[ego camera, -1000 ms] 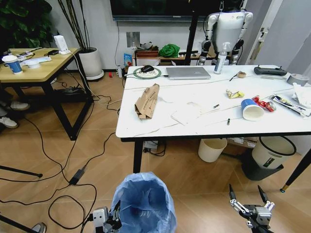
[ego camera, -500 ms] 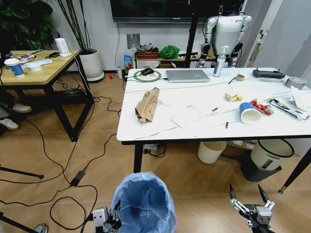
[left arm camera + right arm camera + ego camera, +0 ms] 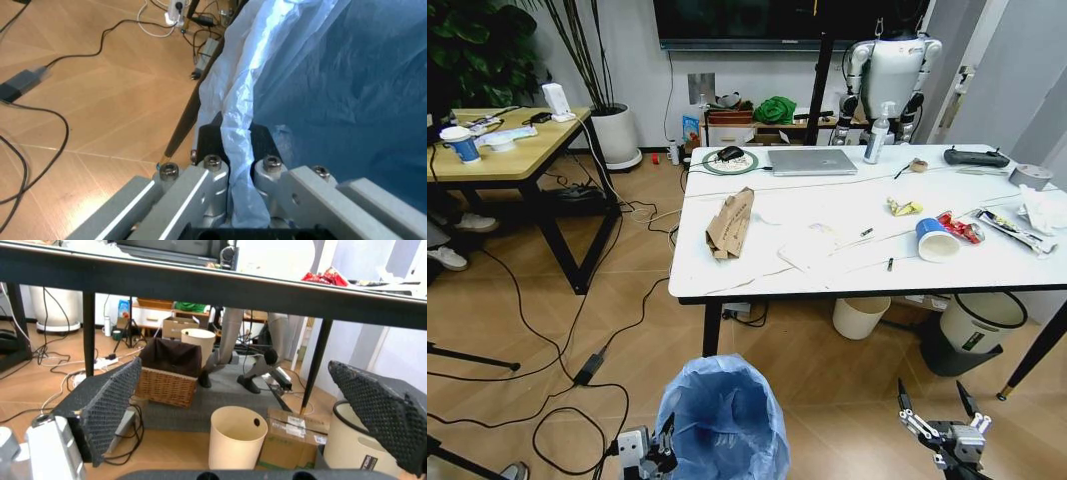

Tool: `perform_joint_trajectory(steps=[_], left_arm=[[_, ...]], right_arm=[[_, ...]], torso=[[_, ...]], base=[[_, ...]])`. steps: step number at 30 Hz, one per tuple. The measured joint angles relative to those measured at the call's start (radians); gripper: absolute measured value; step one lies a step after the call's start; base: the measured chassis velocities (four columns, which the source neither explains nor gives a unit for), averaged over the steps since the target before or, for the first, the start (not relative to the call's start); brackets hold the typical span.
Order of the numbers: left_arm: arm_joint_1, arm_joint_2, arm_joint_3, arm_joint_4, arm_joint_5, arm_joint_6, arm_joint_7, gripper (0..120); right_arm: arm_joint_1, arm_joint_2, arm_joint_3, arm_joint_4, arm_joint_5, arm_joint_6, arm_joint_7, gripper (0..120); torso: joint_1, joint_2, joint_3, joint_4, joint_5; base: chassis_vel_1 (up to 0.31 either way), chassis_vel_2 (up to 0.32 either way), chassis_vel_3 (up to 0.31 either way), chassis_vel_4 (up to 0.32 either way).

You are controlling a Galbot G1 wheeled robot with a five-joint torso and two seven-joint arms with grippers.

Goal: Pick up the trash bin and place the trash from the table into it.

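Note:
The trash bin (image 3: 722, 415), lined with a baggy light-blue bag, stands on the floor in front of the table (image 3: 847, 278). My left gripper (image 3: 662, 450) is shut on its rim; the left wrist view shows the gripper (image 3: 237, 137) pinching the bag's edge (image 3: 233, 100). My right gripper (image 3: 937, 405) hangs open and empty to the bin's right, low before the table, also open in its own view (image 3: 240, 405). On the table lies the trash: a cardboard packet (image 3: 731, 222), a paper sheet (image 3: 812, 243), a blue-white cup (image 3: 937, 240), red (image 3: 962, 228) and yellow (image 3: 904, 207) wrappers, and tissues (image 3: 1039, 208).
A silver laptop (image 3: 812, 162) lies at the table's far side. Under the table stand a cream bucket (image 3: 861, 316) and a white bin with black rim (image 3: 982, 322). Cables (image 3: 577, 370) trail across the floor on the left, near a wood-topped desk (image 3: 507, 140).
The whole picture has shifted a little, with the table sitting slightly lower and leftward, so the camera has moved. Both grippers and the held bin keep their places.

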Motion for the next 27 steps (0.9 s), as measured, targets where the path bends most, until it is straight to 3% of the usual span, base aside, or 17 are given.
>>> perform_joint_trajectory(steps=[27], left_arm=[[-0.001,-0.003,0.0,0.004,-0.003,0.001,0.0,0]], right_arm=[[-0.002,0.0,0.001,0.009,0.002,-0.004,0.001,100]], torso=[[0.057,0.131,0.073,0.0,0.0]], base=[[0.0,0.0,0.0,0.0]])
